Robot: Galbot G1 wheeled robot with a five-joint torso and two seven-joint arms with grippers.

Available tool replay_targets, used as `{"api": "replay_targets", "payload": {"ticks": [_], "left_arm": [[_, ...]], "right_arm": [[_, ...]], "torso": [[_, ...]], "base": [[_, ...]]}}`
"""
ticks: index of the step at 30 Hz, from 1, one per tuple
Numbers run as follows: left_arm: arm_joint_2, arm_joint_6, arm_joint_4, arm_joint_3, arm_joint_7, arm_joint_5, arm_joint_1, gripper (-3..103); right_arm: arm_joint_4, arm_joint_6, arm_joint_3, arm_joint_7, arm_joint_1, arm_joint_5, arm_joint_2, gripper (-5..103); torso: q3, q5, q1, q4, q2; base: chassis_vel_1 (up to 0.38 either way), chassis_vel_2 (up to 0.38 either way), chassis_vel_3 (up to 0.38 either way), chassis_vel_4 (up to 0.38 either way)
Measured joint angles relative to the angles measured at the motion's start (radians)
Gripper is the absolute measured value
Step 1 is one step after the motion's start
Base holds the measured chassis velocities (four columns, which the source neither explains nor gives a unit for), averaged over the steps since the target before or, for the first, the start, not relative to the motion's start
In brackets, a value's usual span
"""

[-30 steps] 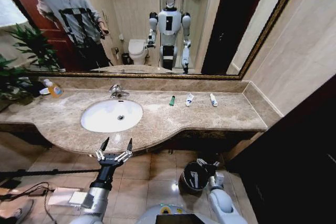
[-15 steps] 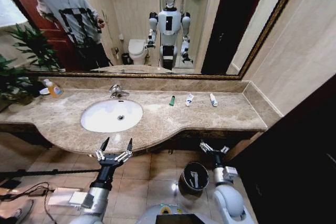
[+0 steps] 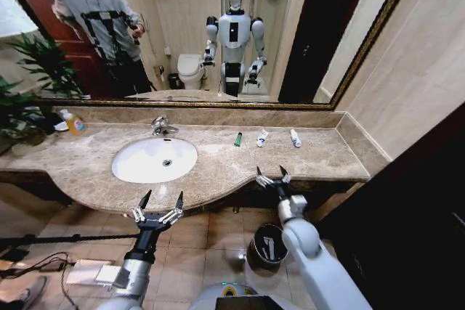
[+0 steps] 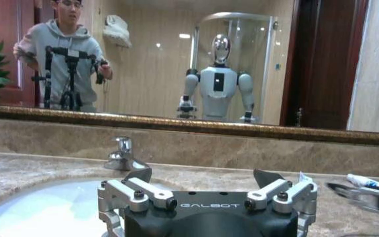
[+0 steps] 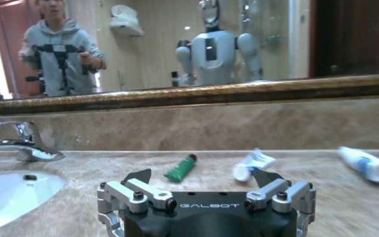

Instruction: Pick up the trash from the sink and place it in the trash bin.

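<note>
Right gripper (image 3: pixel 272 174) raised at the counter's (image 3: pixel 218 172) front edge, fingers spread, empty. Left gripper (image 3: pixel 160 202) level with the counter edge below the sink (image 3: pixel 154 160), fingers spread, empty. Green tube (image 3: pixel 237 139), white tube (image 3: pixel 262 137) and another white tube (image 3: pixel 295 138) lie on the counter near the back wall. Bin (image 3: pixel 267 246) stands on the floor; a pale item lies inside.

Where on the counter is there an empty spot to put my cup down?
The counter is bare on the wide stretch left of the sink, between it and the soap bottle. It is bare too at the far right end, past the last white tube. It is crowded by the green tube and middle tube.
</note>
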Motion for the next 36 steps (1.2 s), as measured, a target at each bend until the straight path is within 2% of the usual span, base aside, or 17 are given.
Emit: {"api": "replay_targets", "payload": {"ticks": [2,4,6,14,23,33,36], "left_arm": [[0.000,0.000,0.000,0.000,0.000,0.000,0.000,100],[0.000,0.000,0.000,0.000,0.000,0.000,0.000,100],[0.000,0.000,0.000,0.000,0.000,0.000,0.000,100],[0.000,0.000,0.000,0.000,0.000,0.000,0.000,100],[0.000,0.000,0.000,0.000,0.000,0.000,0.000,100],[0.000,0.000,0.000,0.000,0.000,0.000,0.000,100],[0.000,0.000,0.000,0.000,0.000,0.000,0.000,100]], "right_arm": [[-0.078,-0.057,-0.044,0.024,0.088,0.001,0.009,100],[-0.106,-0.069,-0.060,0.035,0.115,0.002,0.018,100],[-0.203,-0.094,-0.103,0.059,0.221,0.006,0.055,100],[-0.424,-0.093,-0.182,0.089,0.454,0.011,0.150,100],[-0.654,-0.054,-0.195,0.081,0.556,-0.023,0.245,100],[-0.808,-0.023,-0.155,0.056,0.614,-0.059,0.304,101],[-0.821,-0.023,-0.137,0.042,0.618,-0.059,0.309,92]], "torso": [[0.000,-0.0003,0.000,-0.0001,0.000],[0.000,0.0000,0.000,-0.0003,0.000],[0.000,0.0000,0.000,-0.0001,0.000],[0.000,-0.0001,0.000,0.0000,0.000],[0.000,-0.0001,0.000,-0.0001,0.000],[0.000,-0.0002,0.000,-0.0001,0.000],[0.000,-0.0002,0.000,-0.0001,0.000]], "base": [[0.000,0.000,0.000,0.000],[0.000,0.000,0.000,0.000],[0.000,0.000,0.000,0.000],[0.000,0.000,0.000,0.000],[0.000,0.000,0.000,0.000],[0.000,0.000,0.000,0.000],[0.000,0.000,0.000,0.000]]}}
